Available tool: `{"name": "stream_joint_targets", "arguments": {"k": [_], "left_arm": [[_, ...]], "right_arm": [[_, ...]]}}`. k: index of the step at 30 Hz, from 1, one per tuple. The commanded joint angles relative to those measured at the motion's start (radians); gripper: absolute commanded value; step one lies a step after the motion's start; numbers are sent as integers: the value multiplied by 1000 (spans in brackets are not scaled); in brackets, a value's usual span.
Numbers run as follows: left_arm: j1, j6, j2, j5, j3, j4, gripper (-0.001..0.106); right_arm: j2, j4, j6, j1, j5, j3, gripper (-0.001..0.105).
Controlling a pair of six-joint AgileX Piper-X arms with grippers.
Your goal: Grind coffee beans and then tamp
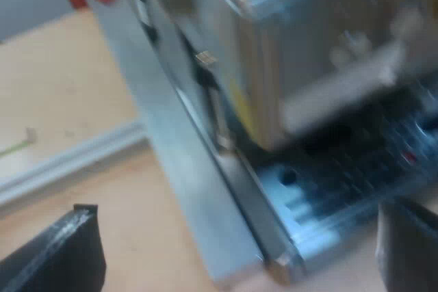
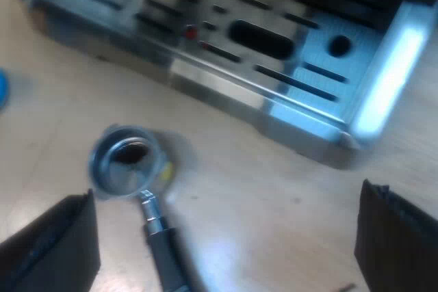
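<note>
Framed between the spread, empty fingers of the right gripper (image 2: 226, 237): holder (image 2: 126, 165) loose on the table (image 2: 274, 189) before the machine (image 2: 260, 39), cup end toward it, handle (image 2: 168, 258) pointing back at the gripper, probably nearer it than the left gripper (image 1: 239, 237), likewise spread, beside the machine.

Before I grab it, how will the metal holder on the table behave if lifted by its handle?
The metal holder looks rigid, so it probably won't flex. Its steel basket end likely outweighs the dark handle, so expect it to dip. The round basket may pivot if pushed.
</note>
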Motion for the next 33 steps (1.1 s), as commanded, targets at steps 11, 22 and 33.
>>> {"name": "stream_joint_targets", "arguments": {"k": [11,22,33], "left_arm": [[62,-33,2,58,-45,19,82],[62,-33,-39,-7,-45,55,82],[62,-33,-335,-129,-45,102,82]], "right_arm": [[-160,110,-149,-619,-213,2,77],[-342,144,-255,-823,-301,69,77],[-611,204,-320,-823,-301,69,77]]}}
